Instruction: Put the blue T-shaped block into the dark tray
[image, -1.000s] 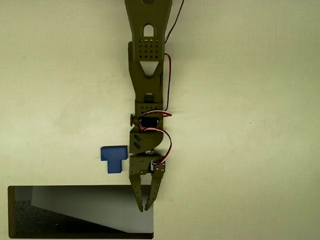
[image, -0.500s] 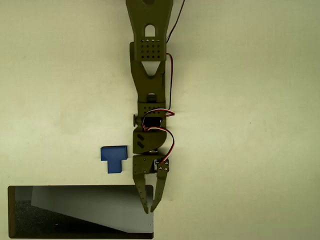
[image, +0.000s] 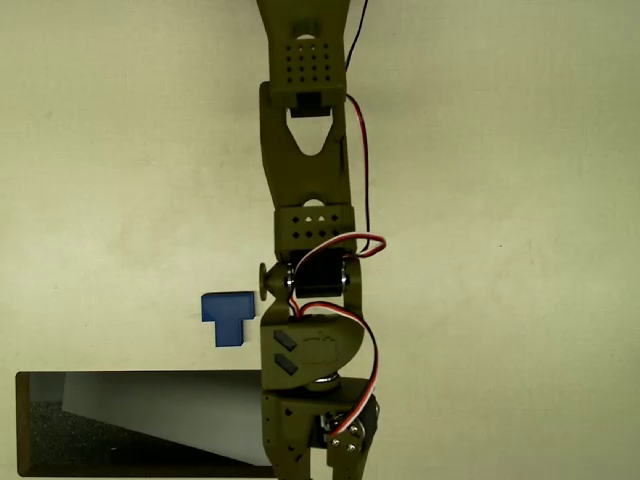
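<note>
Pale cream table (image: 500, 300), plain, matte, evenly lit.

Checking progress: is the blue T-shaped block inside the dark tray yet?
No, the blue T-shaped block lies on the bare table, above the dark tray in the overhead view.

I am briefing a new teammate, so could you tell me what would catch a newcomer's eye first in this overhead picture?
The olive-green arm runs down the middle, red wires looping at its wrist, its gripper cut off at the bottom edge. Left of it, the blue T-shaped block lies on the pale table, just above the dark tray.
</note>
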